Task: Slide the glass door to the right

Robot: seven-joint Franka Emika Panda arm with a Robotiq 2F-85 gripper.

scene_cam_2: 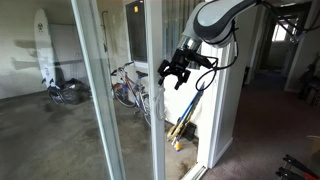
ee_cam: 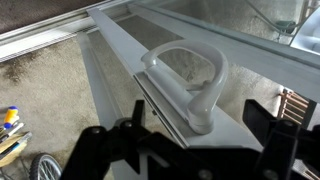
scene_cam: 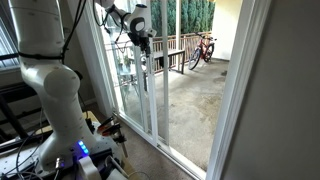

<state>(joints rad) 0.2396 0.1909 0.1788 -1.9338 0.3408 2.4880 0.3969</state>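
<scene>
The glass door is a tall clear panel in a slim white frame, seen in both exterior views (scene_cam: 153,95) (scene_cam_2: 157,115). A white D-shaped handle (ee_cam: 185,80) is fixed to its upright stile (ee_cam: 120,45). My gripper (ee_cam: 190,148) is open, with one black finger on each side of the handle's near end and not closed on it. In both exterior views the gripper (scene_cam: 141,42) (scene_cam_2: 175,72) is at the door's edge, about upper-chest height on the panel.
The broad white wall jamb (scene_cam: 250,90) stands across the open gap from the door. A concrete patio with a bicycle (scene_cam: 203,47) lies outside. Long-handled tools (scene_cam_2: 185,120) lean by the outside wall. The robot's white base (scene_cam: 60,100) and cables are close to the door.
</scene>
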